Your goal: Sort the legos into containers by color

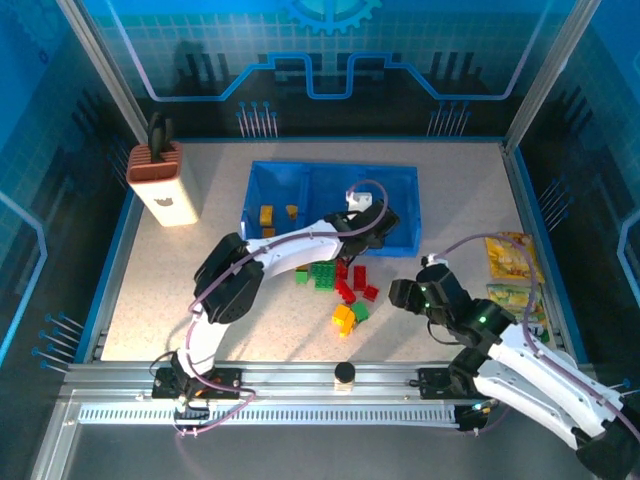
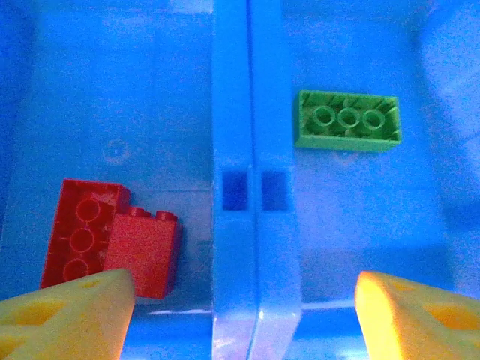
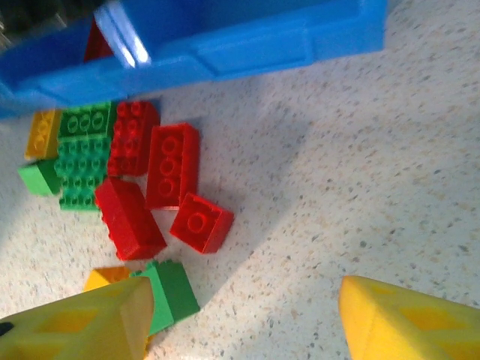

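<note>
Presently the left gripper [image 1: 372, 226] is held over the blue bin [image 1: 330, 170], its fingers [image 2: 67, 315] spread wide with nothing gripped between them; in the left wrist view a divider wall [image 2: 247, 112] is seen below, with two red bricks [image 2: 112, 244] lying in contact on one side and a green brick [image 2: 347, 120], underside up, on the other; three yellow bricks [image 1: 266, 215] are seen in the bin's left compartment. The loose legos [image 1: 342, 290], red, green and orange, are clustered on the table [image 1: 180, 300] just in front of the bin; the right gripper [image 1: 405, 293] is held near this cluster, to its right, opened wide and empty.
</note>
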Tool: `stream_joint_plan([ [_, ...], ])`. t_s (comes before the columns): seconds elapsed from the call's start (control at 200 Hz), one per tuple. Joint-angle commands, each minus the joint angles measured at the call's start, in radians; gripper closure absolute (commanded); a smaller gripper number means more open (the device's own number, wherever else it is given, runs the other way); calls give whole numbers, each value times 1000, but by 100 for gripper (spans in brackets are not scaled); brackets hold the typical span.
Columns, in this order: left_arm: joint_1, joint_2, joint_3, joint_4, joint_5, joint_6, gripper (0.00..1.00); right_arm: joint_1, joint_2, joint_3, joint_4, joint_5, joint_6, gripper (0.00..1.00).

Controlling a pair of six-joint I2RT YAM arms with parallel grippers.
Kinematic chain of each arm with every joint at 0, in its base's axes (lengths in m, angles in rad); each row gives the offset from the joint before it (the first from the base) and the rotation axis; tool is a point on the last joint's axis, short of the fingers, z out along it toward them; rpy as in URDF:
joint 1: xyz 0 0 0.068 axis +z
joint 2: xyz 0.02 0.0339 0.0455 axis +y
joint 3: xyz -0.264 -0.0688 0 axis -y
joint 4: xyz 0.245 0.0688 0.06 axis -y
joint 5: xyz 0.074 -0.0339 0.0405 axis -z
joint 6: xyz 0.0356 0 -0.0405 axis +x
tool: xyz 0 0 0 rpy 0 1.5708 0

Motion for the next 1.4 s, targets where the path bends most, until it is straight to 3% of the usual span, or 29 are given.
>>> stream_joint_plan([
  [0.0,-3,-177,-78,78,20,49,21,57,61,37,47,17,-58,36],
  [0.315,83,-531,-530,169,88,42,24,160,401,126,140,-17,-100,35],
  [0.485,168,-705,-811,200,141,-7,28,172,534,178,154,-19,-102,35],
  [0.645,190,-828,-964,206,152,-23,28,174,622,208,151,-27,-95,36],
  [0.895,206,-920,-1036,208,163,-35,29,208,690,239,144,-57,-83,37],
  [1.396,223,-932,-1065,219,172,-34,29,228,714,193,98,-13,-5,45],
])
